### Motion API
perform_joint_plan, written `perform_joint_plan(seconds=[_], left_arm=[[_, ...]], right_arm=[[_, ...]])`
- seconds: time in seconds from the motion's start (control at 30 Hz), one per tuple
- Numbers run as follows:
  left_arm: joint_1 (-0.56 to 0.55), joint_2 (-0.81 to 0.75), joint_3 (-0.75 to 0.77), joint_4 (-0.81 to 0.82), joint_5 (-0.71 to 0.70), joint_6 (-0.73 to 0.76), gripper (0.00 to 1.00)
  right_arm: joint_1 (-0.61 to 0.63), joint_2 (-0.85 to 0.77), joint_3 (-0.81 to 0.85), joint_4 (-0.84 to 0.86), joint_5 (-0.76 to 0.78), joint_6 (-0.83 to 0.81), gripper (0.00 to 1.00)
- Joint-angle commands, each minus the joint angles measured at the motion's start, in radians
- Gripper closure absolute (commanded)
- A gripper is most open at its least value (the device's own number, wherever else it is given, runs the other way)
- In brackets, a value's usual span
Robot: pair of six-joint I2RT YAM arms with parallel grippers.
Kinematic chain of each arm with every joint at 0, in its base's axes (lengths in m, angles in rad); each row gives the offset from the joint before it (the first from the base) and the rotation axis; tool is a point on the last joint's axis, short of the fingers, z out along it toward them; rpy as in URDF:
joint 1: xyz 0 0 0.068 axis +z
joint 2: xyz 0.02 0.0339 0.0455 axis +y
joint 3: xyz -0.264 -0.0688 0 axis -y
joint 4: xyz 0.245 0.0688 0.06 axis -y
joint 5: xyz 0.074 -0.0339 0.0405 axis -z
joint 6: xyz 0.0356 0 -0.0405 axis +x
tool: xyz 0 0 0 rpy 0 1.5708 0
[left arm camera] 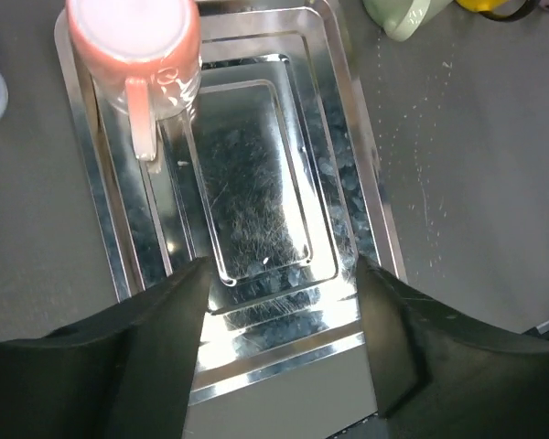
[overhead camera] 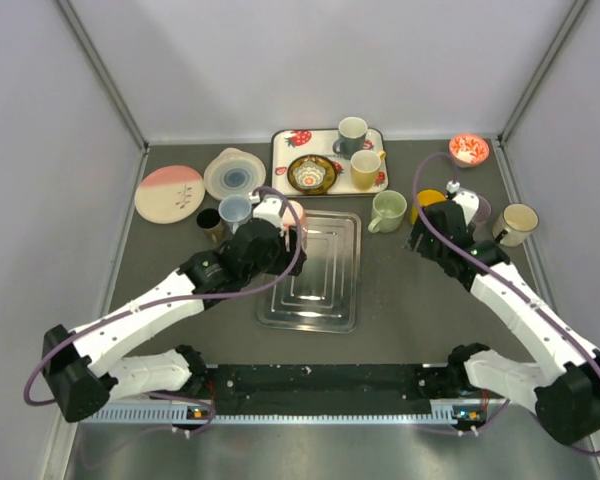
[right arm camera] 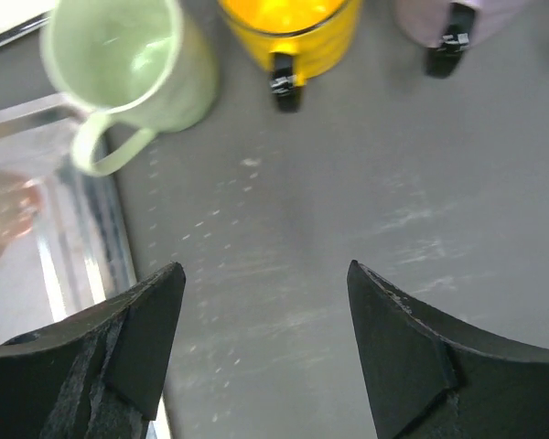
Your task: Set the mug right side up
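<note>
Pink mug (left arm camera: 133, 55): upside down, base up, at far left corner of steel tray (left arm camera: 348, 183) on worktop (overhead camera: 400, 290). Left claw (left arm camera: 279, 274): open, empty, above tray. Right claw (right arm camera: 265, 274): open, empty, near green mug (right arm camera: 128, 64).

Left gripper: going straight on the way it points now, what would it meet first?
Probably the metal tray: the left gripper is open above its middle. The upside-down pink mug stands left of that line, so the fingers would likely pass it, though depth is unclear.
</note>
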Motion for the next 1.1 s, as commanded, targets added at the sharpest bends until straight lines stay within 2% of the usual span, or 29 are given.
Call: perform_joint_plan(seconds=[0.0,0.07,0.2,0.27,0.5,0.67,1.07], left_arm=[[-0.011,-0.116,-0.09,0.064,-0.017,-0.091,0.09],[-0.023,-0.165,-0.124,0.073,-0.018,-0.133,0.01],[-0.062,-0.214,-0.228,0.12,0.024,-0.173,0.01],[-0.062,-0.232,-0.262,0.151,0.095,-0.185,0.01],[-0.065,-0.275,-0.343,0.171,0.153,-0.205,0.01],[-0.065,-0.294,-0.359,0.171,0.161,-0.199,0.05],[-0.066,-0.295,-0.365,0.187,0.167,-0.171,0.11]], right_arm=[[-0.093,0.063,0.047,0.021,0.018,-0.059,0.29],[-0.111,0.109,0.05,0.05,0.036,-0.07,0.32],[-0.119,0.189,0.074,0.111,0.028,-0.089,0.37],[-0.127,0.23,0.111,0.117,0.03,-0.101,0.4],[-0.173,0.419,0.243,0.127,0.03,-0.133,0.42],[-0.193,0.519,0.288,0.127,0.035,-0.151,0.43],[-0.213,0.643,0.37,0.131,0.053,-0.164,0.46]])
